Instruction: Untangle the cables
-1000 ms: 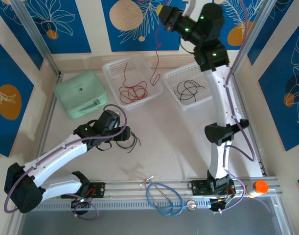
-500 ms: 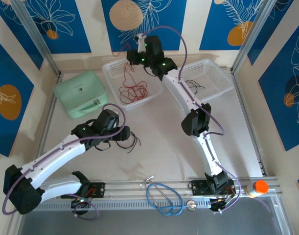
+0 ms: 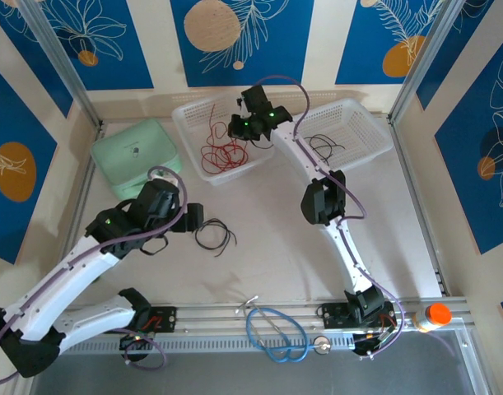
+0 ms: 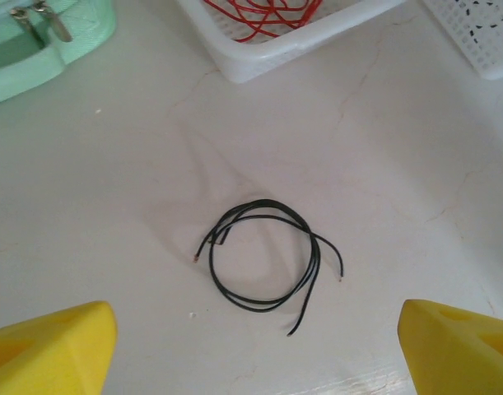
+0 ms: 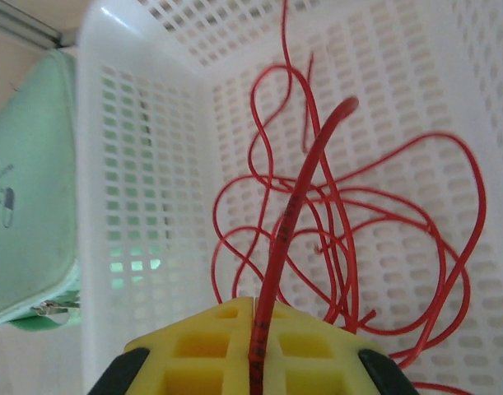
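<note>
Left fingers [image 4: 49, 346] farther back; two black cables [image 4: 316, 253], two baskets [image 3: 183, 123].

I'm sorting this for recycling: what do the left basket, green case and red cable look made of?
Left basket: moulded white plastic, slightly glossy, perforated walls. Green case: probably fabric or faux leather, matte, with zipper pulls. Red cable: glossy plastic insulation, bends freely; core unseen.

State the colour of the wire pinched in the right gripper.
The wire is red; the right wrist view shows it best.
</note>
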